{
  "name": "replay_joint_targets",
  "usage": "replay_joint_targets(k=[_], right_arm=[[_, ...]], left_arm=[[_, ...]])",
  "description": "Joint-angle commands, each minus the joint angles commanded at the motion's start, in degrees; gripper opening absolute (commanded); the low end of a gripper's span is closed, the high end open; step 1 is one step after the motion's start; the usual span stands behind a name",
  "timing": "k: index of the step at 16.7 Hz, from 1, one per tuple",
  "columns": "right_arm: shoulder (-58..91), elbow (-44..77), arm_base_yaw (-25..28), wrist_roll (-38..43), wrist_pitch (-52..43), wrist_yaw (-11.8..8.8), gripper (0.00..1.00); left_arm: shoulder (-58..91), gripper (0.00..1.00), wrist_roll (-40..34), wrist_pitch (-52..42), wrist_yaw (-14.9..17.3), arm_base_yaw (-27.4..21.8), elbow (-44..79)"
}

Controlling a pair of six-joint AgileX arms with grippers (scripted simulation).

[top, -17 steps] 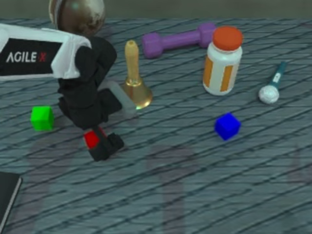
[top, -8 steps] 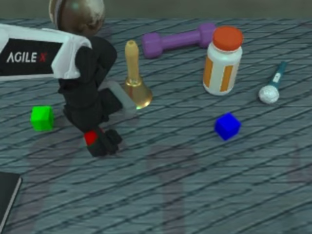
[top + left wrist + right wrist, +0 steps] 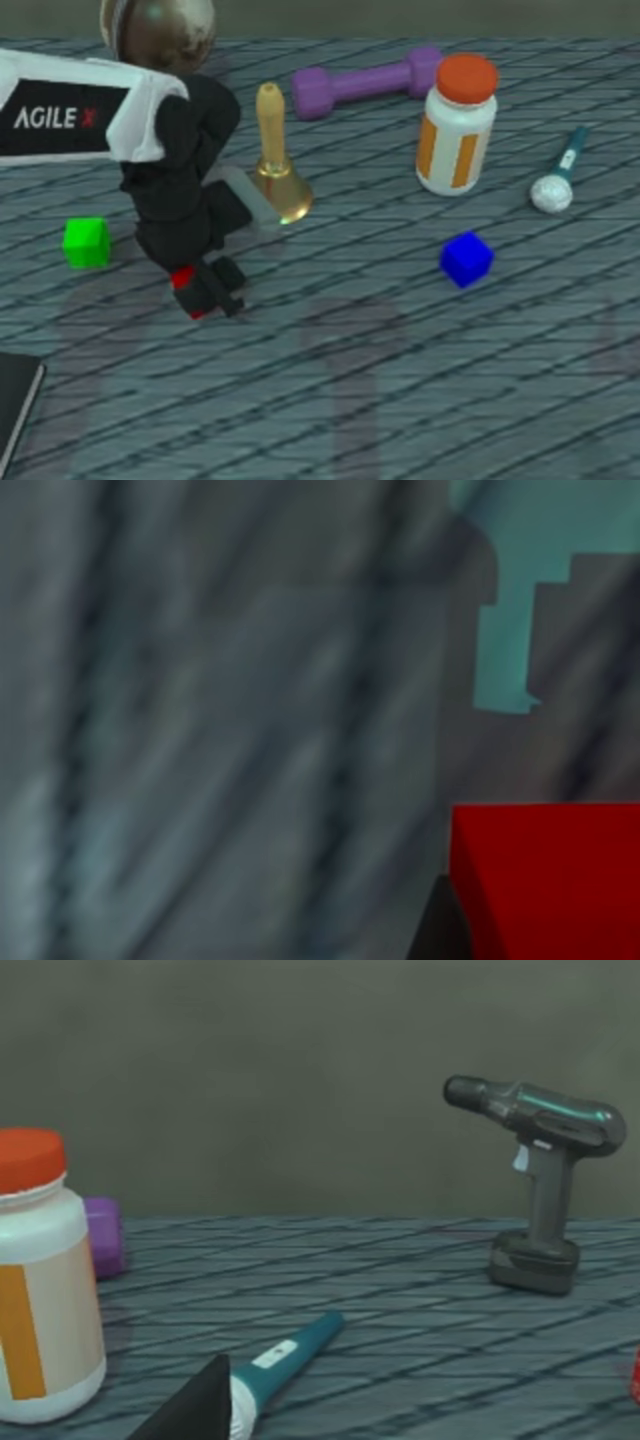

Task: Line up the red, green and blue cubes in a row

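Red cube [image 3: 183,279] sits on the table's left half, pinched between the dark fingers of the left gripper [image 3: 205,291], which comes straight down on it; only slivers of red show from above. In the left wrist view the red cube [image 3: 545,880] fills one corner, close against a dark finger. Green cube [image 3: 86,242] lies near it, toward the left edge, and the blue cube [image 3: 466,258] rests well apart on the right half, below the orange-capped bottle [image 3: 456,125].

The step in hand looks like the grasp of the first cube. The next move would be to lift it clear and set it down where the others can join it in a row, steering clear of the brass bell [image 3: 276,165] just beside the arm.

The right gripper is out of the top view, and I cannot tell its finger state from its own wrist view.
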Motion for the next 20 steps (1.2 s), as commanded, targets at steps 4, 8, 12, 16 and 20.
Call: replay_joint_targets(k=[4, 8, 12, 16, 20], right_arm=[[0.0, 0.0, 0.0, 0.0, 0.0, 0.0, 1.00], [0.0, 0.0, 0.0, 0.0, 0.0, 0.0, 1.00], [0.0, 0.0, 0.0, 0.0, 0.0, 0.0, 1.00], [0.0, 0.0, 0.0, 0.0, 0.0, 0.0, 1.00], [0.0, 0.0, 0.0, 0.0, 0.0, 0.0, 1.00]], left_arm=[[-2.7, 0.00, -0.6, -2.5, 1.1, 0.0, 1.4], [-5.3, 0.00, -0.7, -10.1, 1.1, 0.6, 5.9], [-7.9, 0.00, -0.9, -15.7, 1.0, 1.0, 9.4], [-7.7, 0.00, -0.6, -15.6, 1.0, 0.6, 9.3], [-9.5, 0.00, 4.6, -16.3, 1.1, -3.0, 8.1]])
